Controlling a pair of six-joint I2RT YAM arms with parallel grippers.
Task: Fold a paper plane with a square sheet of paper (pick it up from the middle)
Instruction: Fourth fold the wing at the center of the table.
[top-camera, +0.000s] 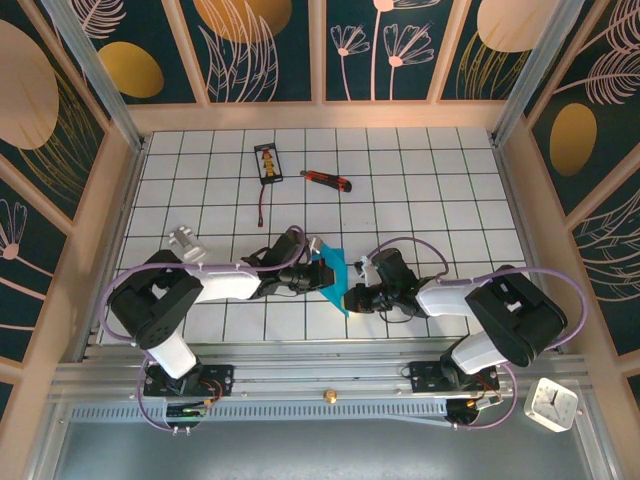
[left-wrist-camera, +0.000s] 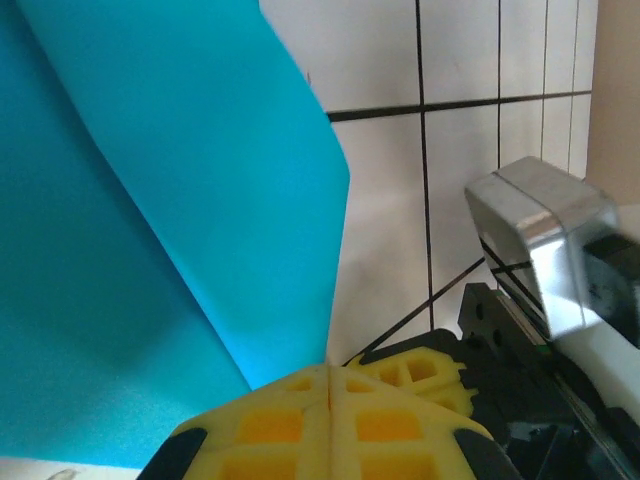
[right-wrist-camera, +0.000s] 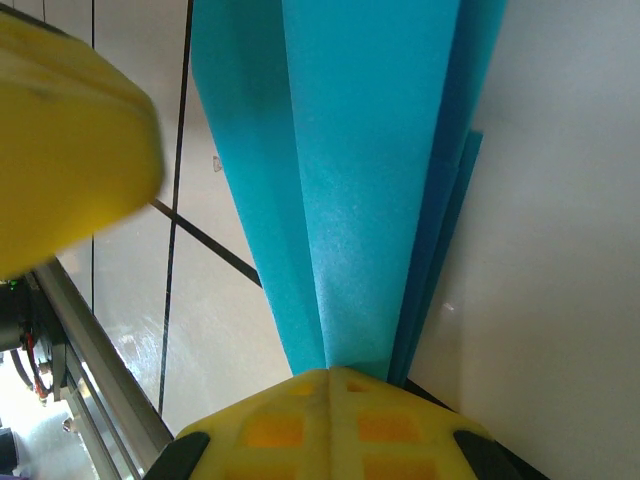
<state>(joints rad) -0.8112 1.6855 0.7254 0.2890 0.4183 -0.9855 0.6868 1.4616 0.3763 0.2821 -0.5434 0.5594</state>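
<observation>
My left claw (left-wrist-camera: 330, 378) and my right claw (right-wrist-camera: 330, 376) are both clenched on the folded cyan sheet of paper (top-camera: 333, 268), over the table (top-camera: 430, 180).

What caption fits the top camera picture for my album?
Left tool and right tool, both shut, pinch a folded cyan-blue paper sheet at the white gridded table; red-and-black utility knife lies beyond.

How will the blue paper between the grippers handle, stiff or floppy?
Likely light: the paper is held between the two shut grippers. Its stacked folds probably stiffen it lengthwise. By the left gripper it looks single-layered, so there it may flop or crease if pushed.
</observation>
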